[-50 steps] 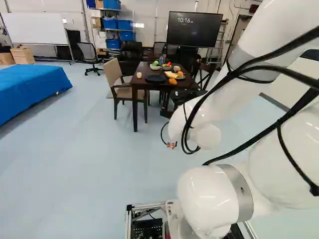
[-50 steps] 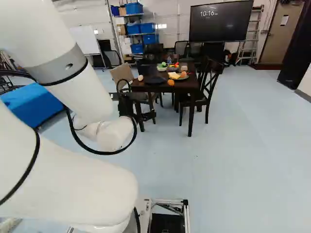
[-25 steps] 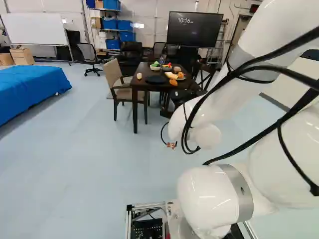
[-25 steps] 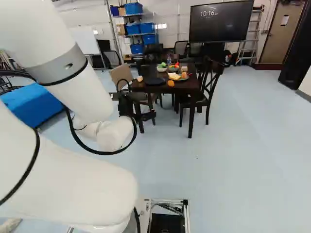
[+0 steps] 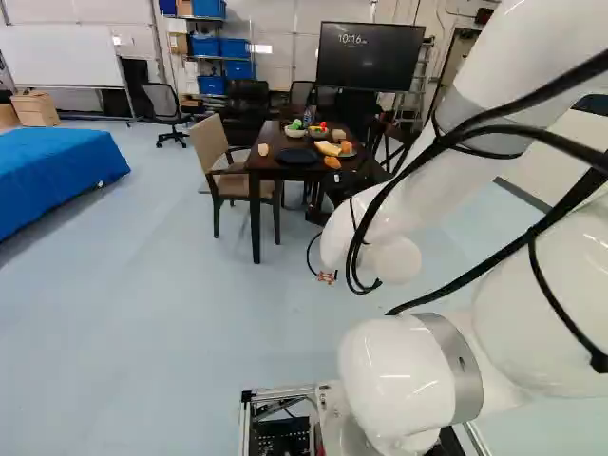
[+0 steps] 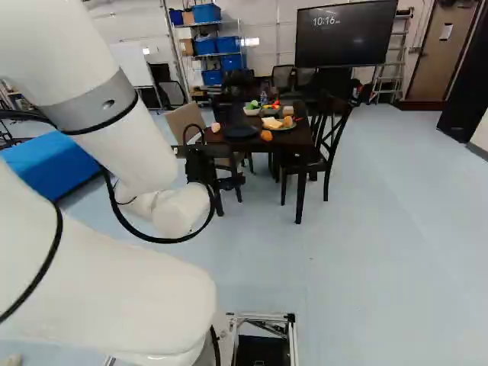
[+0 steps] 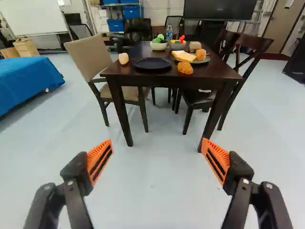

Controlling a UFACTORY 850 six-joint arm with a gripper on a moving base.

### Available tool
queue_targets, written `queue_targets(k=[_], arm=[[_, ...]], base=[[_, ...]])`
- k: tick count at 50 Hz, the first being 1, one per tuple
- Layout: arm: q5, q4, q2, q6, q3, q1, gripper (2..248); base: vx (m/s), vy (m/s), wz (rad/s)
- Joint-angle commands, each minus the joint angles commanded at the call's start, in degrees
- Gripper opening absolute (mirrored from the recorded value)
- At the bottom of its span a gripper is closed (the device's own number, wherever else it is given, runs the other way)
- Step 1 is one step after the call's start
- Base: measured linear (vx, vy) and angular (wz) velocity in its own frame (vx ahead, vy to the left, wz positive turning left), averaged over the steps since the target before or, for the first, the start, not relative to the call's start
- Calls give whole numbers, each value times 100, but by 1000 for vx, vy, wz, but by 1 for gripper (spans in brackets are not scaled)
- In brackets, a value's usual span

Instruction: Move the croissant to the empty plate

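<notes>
One hand, fingers spread wide, facing the table

On the rectangular dark-brown wooden table, a round dark-blue plate lies left of a lumpy golden-brown croissant; near, orange-padded black fingers stand apart.

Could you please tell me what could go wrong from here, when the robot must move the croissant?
The croissant lies near the edge of the table, so a careless push might knock it off. The egg-shaped item is close beside the empty plate; the gripper could bump it while placing. Driving nearer, the base might strike the tan chair.
</notes>
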Motion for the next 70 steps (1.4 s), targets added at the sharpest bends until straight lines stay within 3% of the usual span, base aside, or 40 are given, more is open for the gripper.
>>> queue_targets(k=[70], arm=[[0,0,0,0,0,0,247]], base=[[195,-2,-80]])
